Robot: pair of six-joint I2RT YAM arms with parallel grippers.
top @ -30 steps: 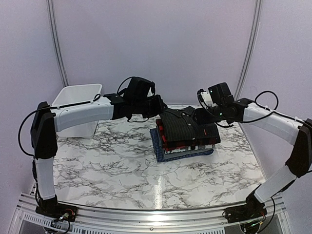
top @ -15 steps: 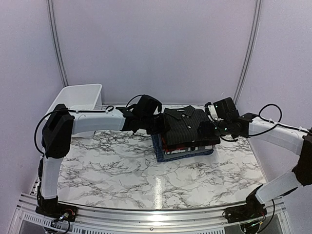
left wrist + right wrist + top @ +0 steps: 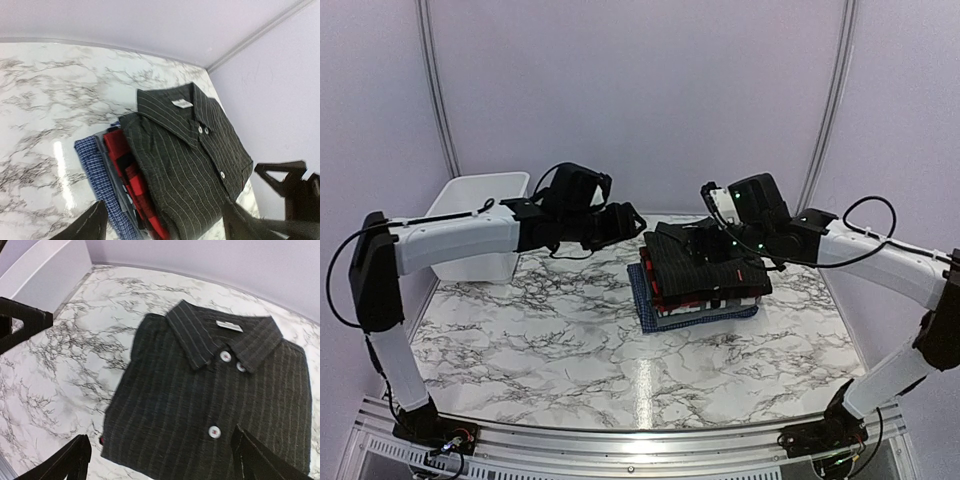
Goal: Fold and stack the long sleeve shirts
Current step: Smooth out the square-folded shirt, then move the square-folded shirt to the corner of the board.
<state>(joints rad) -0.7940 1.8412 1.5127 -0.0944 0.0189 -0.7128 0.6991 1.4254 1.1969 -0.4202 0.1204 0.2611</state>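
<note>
Since neither pair of fingers holds anything, both enter as empty.

- Left gripper [image 3: 162,222]: fingers [image 3: 94,222] spread wide, clear of the cloth.
- Right gripper [image 3: 160,457]: fingers [image 3: 75,460] equally wide, hovering over the top shirt.
- Black pinstriped shirt [image 3: 200,390]: folded, topmost. Collar toward upper frame, long axis running collar to hem, hem end nearest the right fingers.
- Red plaid shirt [image 3: 125,165] and blue checked shirt [image 3: 92,160]: beneath it, edges stepped out at lower left of the left wrist view.
- Marble table [image 3: 550,340]: carries the stack, centre-right of the top view.
- Right arm is nearer. Left gripper stands just off the stack's upper-left corner.
- White bin [image 3: 480,205]: upper left.
</note>
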